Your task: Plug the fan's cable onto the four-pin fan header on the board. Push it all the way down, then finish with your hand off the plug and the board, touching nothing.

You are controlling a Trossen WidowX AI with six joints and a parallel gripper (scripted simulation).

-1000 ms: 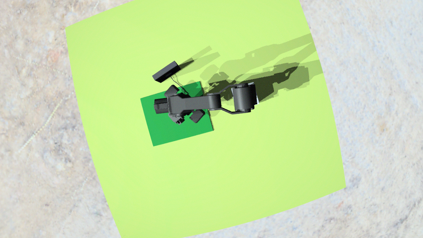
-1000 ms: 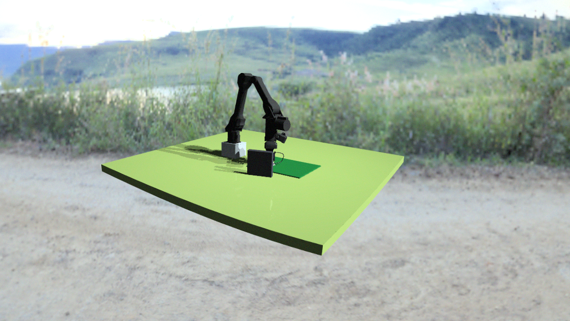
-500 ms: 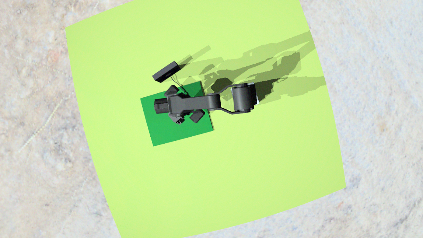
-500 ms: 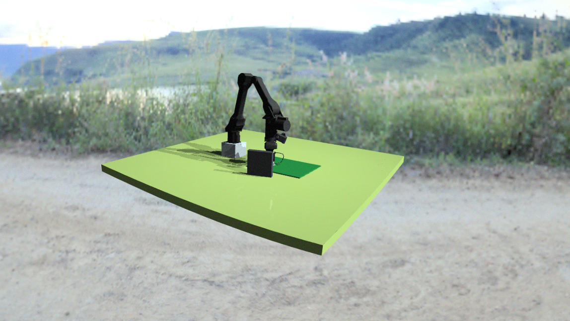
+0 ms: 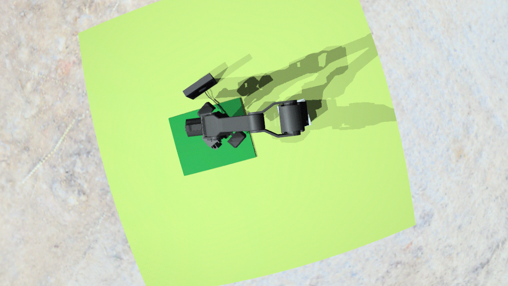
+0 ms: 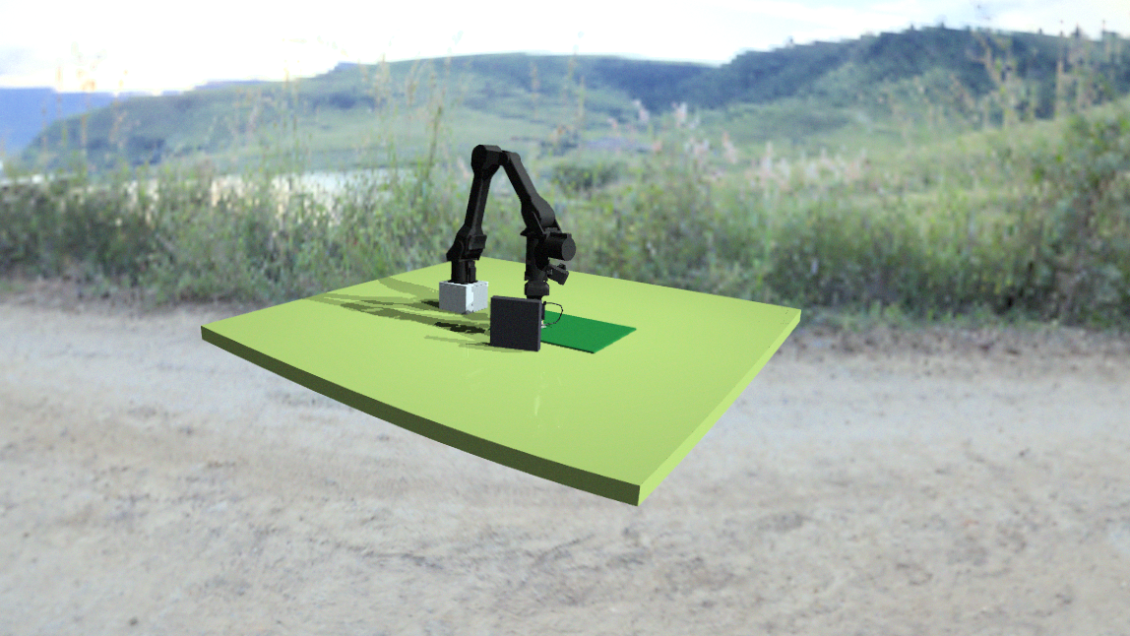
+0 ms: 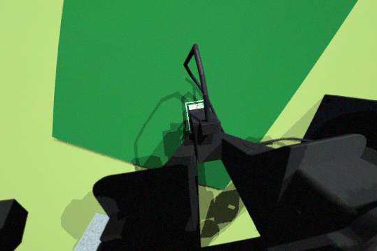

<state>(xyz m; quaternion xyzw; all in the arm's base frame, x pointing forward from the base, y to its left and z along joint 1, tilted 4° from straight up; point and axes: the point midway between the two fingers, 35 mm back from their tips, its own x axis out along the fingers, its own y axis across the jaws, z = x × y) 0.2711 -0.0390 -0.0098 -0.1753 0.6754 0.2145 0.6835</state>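
The lime table [image 6: 583, 420] carries a green board [image 5: 209, 159], black fan [image 6: 515, 322], and the arm's grey base [image 6: 461, 295].

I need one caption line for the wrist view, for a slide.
Pincer shut on the fan cable's black plug, held just over the white-outlined header on the green board.

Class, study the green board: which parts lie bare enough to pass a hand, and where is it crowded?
Bare: the board's strip toward its corner farthest from the fan. Crowded: the fan-side edge, where the gripper clamps the plug over the header and the cable loops.
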